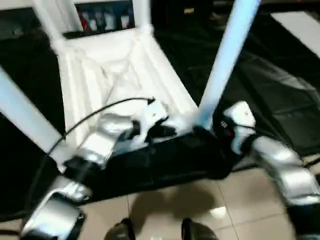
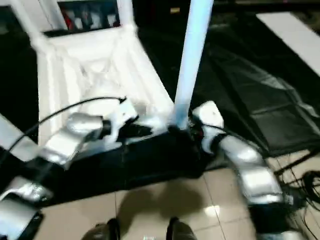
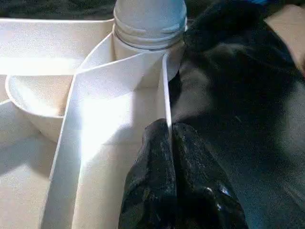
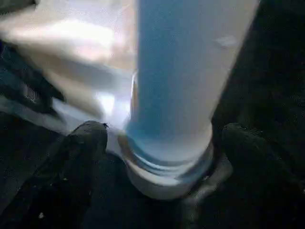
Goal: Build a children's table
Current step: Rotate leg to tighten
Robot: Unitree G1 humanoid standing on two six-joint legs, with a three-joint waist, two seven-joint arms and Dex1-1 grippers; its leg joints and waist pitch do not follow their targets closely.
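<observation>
The white table top (image 1: 115, 75) lies upside down on a black cloth (image 1: 270, 95), ribbed underside up, with legs standing in its corner sockets. The left gripper (image 3: 170, 143) rests at the near edge of the top, its two black fingers (image 3: 152, 176) pressed together with the thin upright wall of a rib running up to their tips — whether that wall is actually pinched between them cannot be told. Just beyond those fingertips, in the left wrist view, the ribs meet the round corner socket (image 3: 143, 50), where the threaded base of a leg sits. The right gripper (image 4: 162, 138) is at that same near corner, just beside the left one, and its fingers (image 4: 81, 148) stand wide apart, one on each side of the near right leg (image 1: 225, 60); gaps show between the pads and the tube, so it is flanked rather than clamped. That leg rises upright from its socket directly ahead of the right gripper. Another leg (image 1: 25, 115) slants up on the far side of the left forearm, and two more (image 1: 50, 20) stand at the far corners of the top, well apart from both grippers. Beyond the far edge some red and white containers (image 1: 102, 20) sit on a shelf — any lettering on them is too blurred to read. A flat white panel (image 1: 300, 22) lies on the cloth far past the right arm. Tiled floor (image 1: 200, 200) shows nearest the robot.
</observation>
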